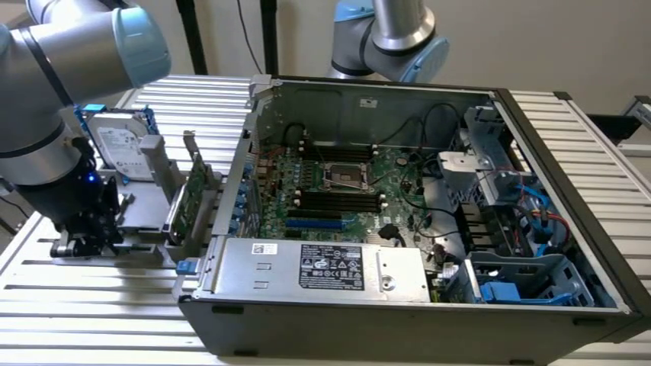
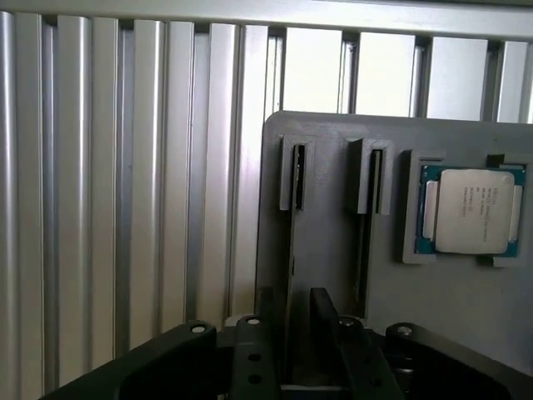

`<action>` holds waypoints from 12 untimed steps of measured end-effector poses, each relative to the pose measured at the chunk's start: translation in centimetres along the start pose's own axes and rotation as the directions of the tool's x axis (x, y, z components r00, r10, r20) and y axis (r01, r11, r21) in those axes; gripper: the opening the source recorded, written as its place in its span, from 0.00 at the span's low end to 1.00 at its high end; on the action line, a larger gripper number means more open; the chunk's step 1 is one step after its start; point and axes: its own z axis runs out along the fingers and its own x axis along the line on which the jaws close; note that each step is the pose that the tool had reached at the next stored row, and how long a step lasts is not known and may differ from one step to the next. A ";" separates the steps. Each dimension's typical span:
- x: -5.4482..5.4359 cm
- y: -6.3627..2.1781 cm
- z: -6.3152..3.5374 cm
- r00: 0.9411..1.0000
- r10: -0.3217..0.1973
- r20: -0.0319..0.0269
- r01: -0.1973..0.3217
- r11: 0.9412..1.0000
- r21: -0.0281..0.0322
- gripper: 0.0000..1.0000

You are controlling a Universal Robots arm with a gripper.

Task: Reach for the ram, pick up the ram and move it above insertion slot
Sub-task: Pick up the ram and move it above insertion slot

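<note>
The fingers of the gripper stand apart, one each side of the ram, which stands on edge in a slot of the grey holder, at the exterior view's lower left, outside the computer case. The stick seems nearer one finger; closing off-centre could shove it sideways or bind it in the slot.

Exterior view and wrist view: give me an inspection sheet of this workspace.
Surface: ribbed aluminium table.
Job's things: ram stick likely the thin edge in a slot of the grey holder, hard to confirm; black memory slots on the green motherboard.
Clutter: silver hard drive, green expansion card, silver processor chip.
Gripper: black gripper open, straddling that slot.
Cables: blue and black cables inside the grey computer case.
Surroundings: second robot arm behind the case.
</note>
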 end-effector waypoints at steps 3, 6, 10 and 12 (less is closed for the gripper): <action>0.0 0.00 0.00 1.000 0.000 0.000 0.000 1.000 -0.001 0.22; 0.0 0.00 0.00 1.000 0.000 0.000 0.000 1.000 -0.001 0.15; 0.0 0.00 -0.08 1.000 0.000 0.000 0.000 1.000 -0.001 0.13; 0.0 0.00 -0.28 1.000 0.000 0.000 0.000 1.000 -0.001 0.13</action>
